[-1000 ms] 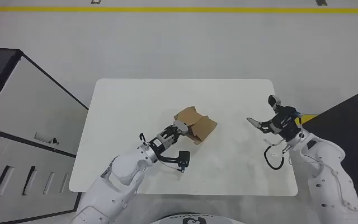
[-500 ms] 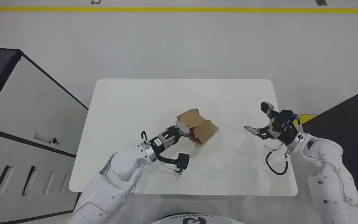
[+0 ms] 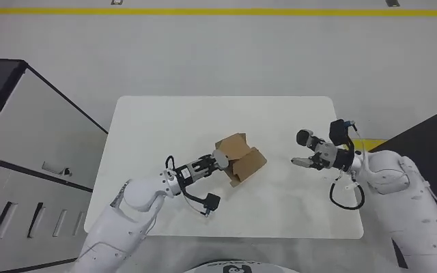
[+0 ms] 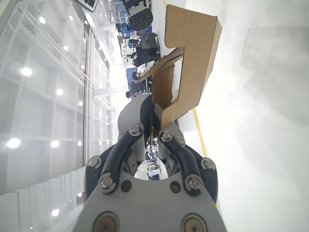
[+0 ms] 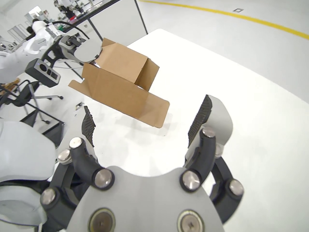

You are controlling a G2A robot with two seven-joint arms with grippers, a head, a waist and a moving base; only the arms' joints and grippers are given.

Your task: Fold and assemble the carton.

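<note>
The white table (image 3: 136, 205) carries both arms and one box. On its near left side the left gripper (image 3: 217, 161) points right and is clamped tight on a brown flap at the left end of the carton (image 3: 240, 155). In the left wrist view its two fingers (image 4: 135, 119) press together with the edge of that flap pinched between them.

The carton sits near the middle of the table, slightly right of centre. It is half erected, with its side walls standing up into a box shape and an end open. Through the opening the right wrist view shows bare brown inner walls and a folded inner panel, but the bottom of the inside is hidden. A long rounded flap (image 5: 154, 108) sticks out from the carton's right end toward the right arm, tilted above the tabletop with a shadow beneath it. Whether the carton's base rests on the table cannot be told.

Right of the carton and well apart from it, the right gripper (image 3: 301, 149) faces left toward the box with its fingers (image 5: 204, 114) spread wide and nothing between them.

Left of the table stands a dark-framed grey unit (image 3: 34, 130). Far beyond the table, a yellow line (image 3: 218, 11) crosses the pale floor.
</note>
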